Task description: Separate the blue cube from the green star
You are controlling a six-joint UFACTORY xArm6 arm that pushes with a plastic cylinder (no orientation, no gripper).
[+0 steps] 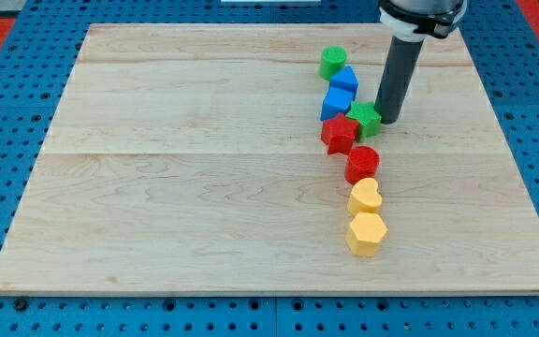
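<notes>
The blue cube [337,103] sits right of the board's middle, near the view's top. The green star [365,118] lies against its lower right side, touching it. My tip [388,121] stands just to the right of the green star, touching or nearly touching it. The rod rises from there toward the view's top.
A second blue block [345,80] sits just above the cube, with a green cylinder [333,62] above that. Below the star lie a red star [341,134], a red cylinder [362,164], a yellow heart [366,197] and a yellow hexagon [366,233]. The wooden board [176,168] rests on blue pegboard.
</notes>
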